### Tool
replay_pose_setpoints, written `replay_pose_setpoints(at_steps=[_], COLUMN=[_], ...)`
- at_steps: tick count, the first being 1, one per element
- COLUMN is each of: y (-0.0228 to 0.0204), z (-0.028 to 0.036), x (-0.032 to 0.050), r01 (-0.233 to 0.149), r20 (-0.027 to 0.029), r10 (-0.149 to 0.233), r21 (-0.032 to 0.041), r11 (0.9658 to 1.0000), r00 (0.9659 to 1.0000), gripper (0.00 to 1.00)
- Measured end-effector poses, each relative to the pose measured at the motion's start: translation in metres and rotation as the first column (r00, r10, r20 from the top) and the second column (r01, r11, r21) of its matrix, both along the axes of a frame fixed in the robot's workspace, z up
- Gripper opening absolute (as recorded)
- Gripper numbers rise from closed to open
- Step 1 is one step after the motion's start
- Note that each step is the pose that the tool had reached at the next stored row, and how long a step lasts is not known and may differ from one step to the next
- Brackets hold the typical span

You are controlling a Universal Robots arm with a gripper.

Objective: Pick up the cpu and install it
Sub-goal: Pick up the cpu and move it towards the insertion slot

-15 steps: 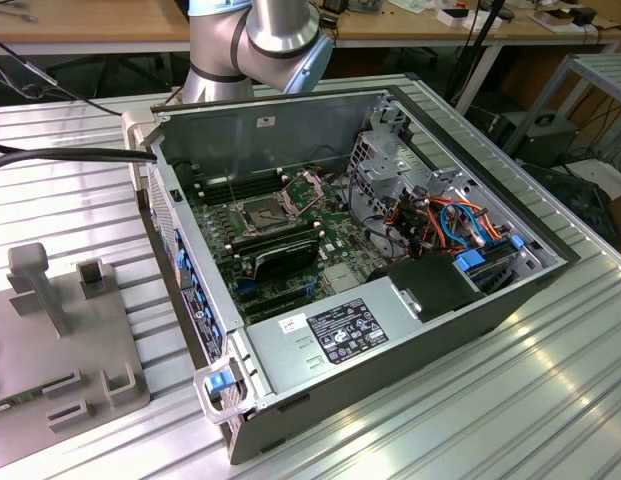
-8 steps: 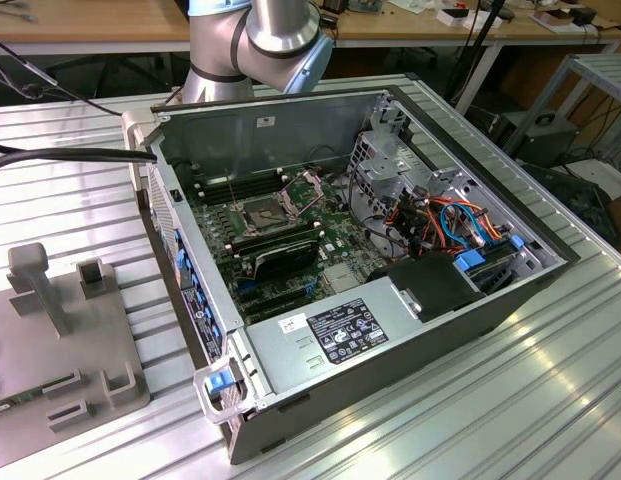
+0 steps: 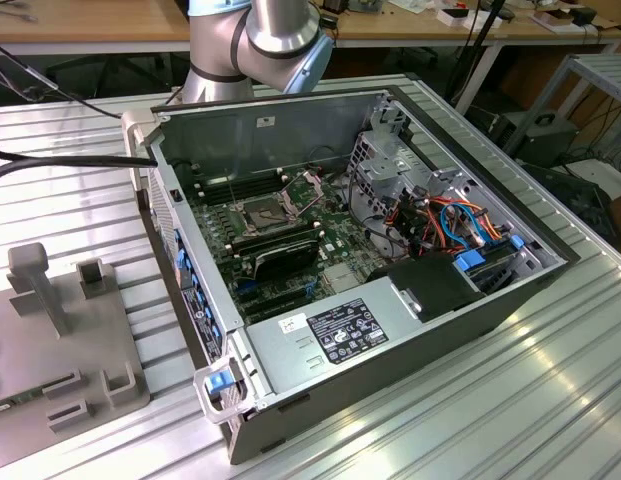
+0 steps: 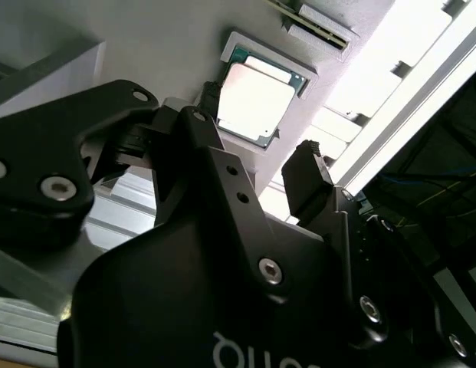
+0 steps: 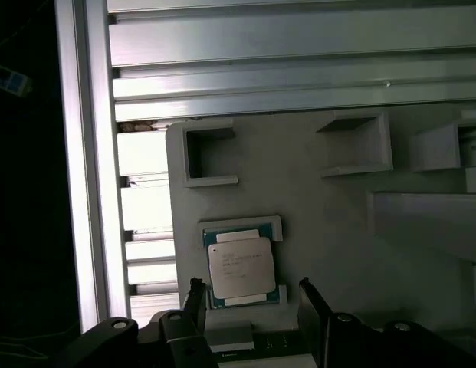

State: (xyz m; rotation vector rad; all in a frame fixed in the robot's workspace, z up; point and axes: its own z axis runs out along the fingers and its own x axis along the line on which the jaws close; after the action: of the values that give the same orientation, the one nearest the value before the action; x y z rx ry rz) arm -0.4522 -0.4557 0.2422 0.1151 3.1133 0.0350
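My gripper (image 5: pixel 251 295) hangs over the grey fixture plate (image 5: pixel 322 222) with its fingers (image 5: pixel 198 303) spread apart and nothing held. The cpu (image 5: pixel 240 264) lies flat just past my fingertips, in line with the gap between them. It sits in a shallow walled nest (image 5: pixel 241 225), silver top facing me, and I am not touching it.

The trouble I expect starts with that nest. Its walls stand just beside the chip's edges, so if I come down slightly off-centre, one fingertip could land on a wall rather than beside the chip. I would then close on plastic or catch only a corner. An uneven pinch on such a thin, flat part would probably tip it, and a tipped chip may slip out in transit.

The open socket (image 3: pixel 265 212) sits on the motherboard (image 3: pixel 290 240) inside the computer case (image 3: pixel 260 140), well apart from my fingers. That makes for a long carry. A chip that arrives crooked or rotated would not drop into the frame squarely, and I judge that pressing it down could damage the contacts.
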Motion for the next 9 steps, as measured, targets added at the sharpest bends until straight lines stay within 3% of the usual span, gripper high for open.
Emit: replay_pose_setpoints(at_steps=[9], y=[0.0000], z=[-0.0177], x=[0.0000], r01=[0.000], r20=[-0.0001], r10=[0.000], r21=[0.0000], r11=[1.0000], r00=[1.0000], gripper=[0.60])
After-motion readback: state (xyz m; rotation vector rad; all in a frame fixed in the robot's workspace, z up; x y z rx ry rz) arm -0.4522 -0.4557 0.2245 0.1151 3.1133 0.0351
